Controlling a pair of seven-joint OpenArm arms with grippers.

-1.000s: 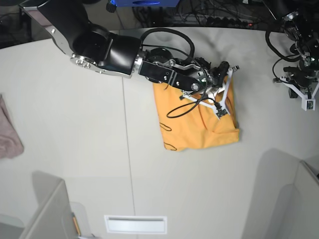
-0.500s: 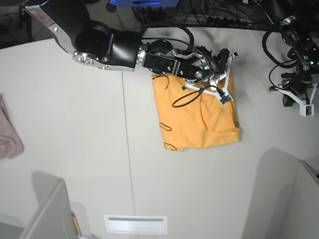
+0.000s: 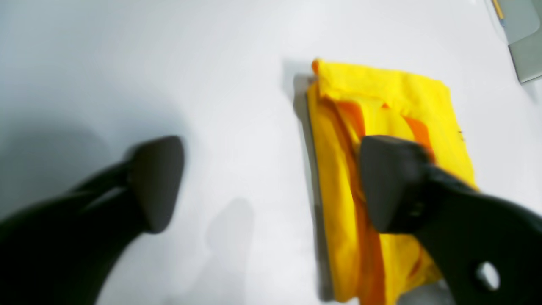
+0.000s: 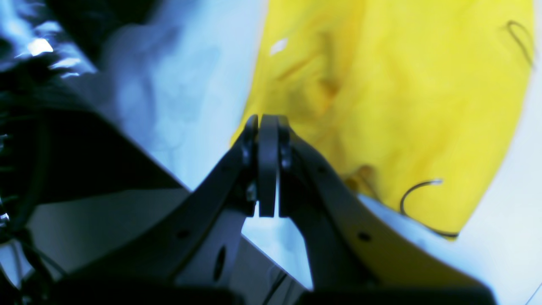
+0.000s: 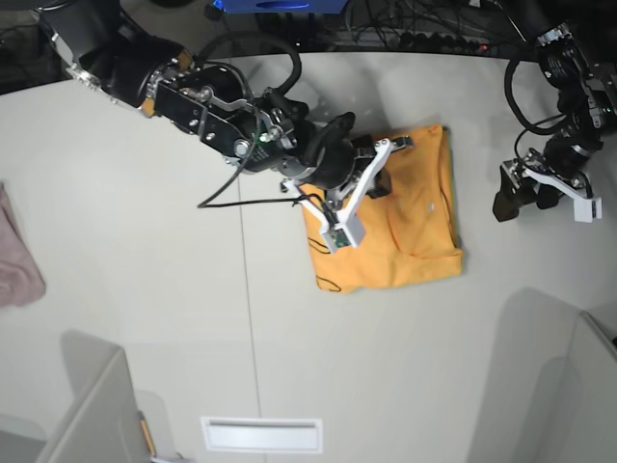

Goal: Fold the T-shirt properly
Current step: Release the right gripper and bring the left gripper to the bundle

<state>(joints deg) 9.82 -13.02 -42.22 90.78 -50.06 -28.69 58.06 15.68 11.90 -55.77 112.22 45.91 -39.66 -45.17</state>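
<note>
Left wrist: left gripper [image 3: 271, 182] spread wide, grasping nothing, over white table [image 3: 127, 63]; orange-yellow cotton T-shirt [image 3: 381, 140] folded just beside it.
Right wrist: right gripper [image 4: 267, 165] clenched, empty, above the shirt's edge.
Base: shirt lies mid-table. Advice: press layers flat, align edges squarely.

The T-shirt [image 5: 415, 231] is showing plain orange-yellow with thin black looping marks near one edge. The tabletop [image 5: 145, 260] is looking pale off-white, and a pinkish-mauve cloth [image 5: 17, 256] is lying at its edge. Both claws are appearing black.
</note>
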